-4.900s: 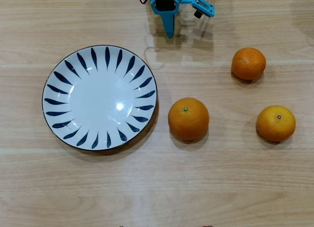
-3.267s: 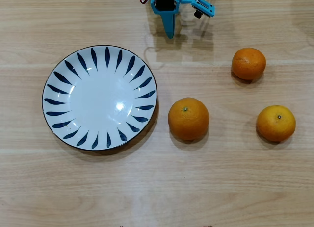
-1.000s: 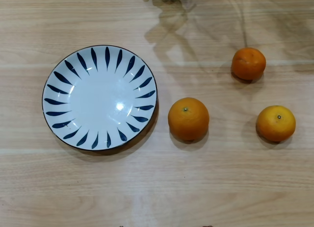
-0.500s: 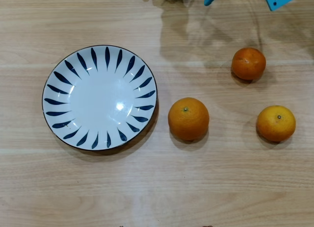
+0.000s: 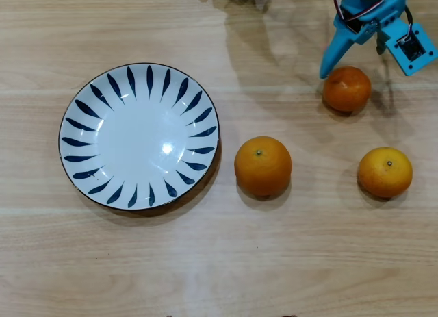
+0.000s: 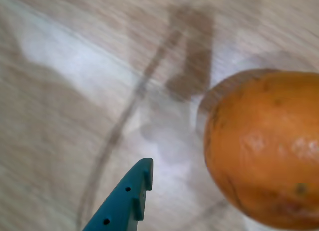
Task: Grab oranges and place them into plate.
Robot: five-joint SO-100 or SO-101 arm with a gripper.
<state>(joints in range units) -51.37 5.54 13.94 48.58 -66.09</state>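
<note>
Here the wooden surface (image 5: pixel 205 262) carries the empty plate (image 5: pixel 82 135) at left, ready to receive fruit. The biggest of the oranges (image 5: pixel 263 166) lies just beside it; two smaller ones sit farther right. The fingers (image 5: pixel 349 60) hover spread wide over the upper small orange (image 5: pixel 347 88), holding nothing, presumably lining up a grasp. No writing is legible.
</note>
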